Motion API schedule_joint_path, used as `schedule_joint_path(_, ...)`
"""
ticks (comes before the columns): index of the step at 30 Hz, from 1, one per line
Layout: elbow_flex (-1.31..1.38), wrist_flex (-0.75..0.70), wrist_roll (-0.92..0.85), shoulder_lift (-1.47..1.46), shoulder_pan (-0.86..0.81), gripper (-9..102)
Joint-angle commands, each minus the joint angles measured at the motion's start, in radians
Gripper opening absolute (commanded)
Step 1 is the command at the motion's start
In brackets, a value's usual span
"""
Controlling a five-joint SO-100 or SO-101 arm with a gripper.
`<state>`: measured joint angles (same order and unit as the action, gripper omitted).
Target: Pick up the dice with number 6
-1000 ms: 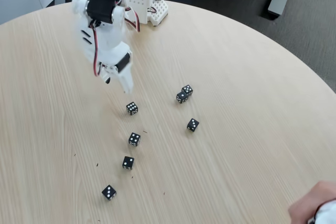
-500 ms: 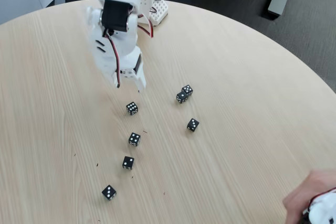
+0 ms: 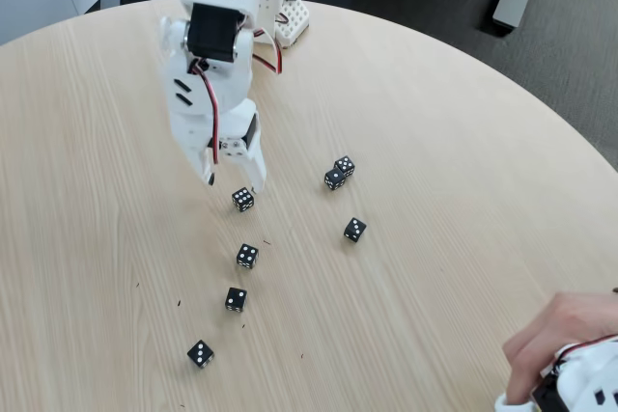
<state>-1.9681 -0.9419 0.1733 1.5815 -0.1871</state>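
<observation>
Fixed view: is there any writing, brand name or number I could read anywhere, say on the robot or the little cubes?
No printed words, brands or numerals can be read.
Arm: plain white, no label legible.
Dice: white pips, no digits. Most are too small to count surely; the die nearest the gripper sits at, and the lone die on the right seems to show three pips on top.
Table: bare wood grain.

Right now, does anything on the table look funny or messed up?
Mostly no. The small black dice with white pips lie scattered singly on the round wooden table, but two black dice sit pressed together, one seemingly propped on the other. A person's hand also pokes in at the bottom right corner.
</observation>
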Motion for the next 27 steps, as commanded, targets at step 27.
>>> schedule_joint_path(27,0.009,0.075,-0.008,-0.063,-0.006,23)
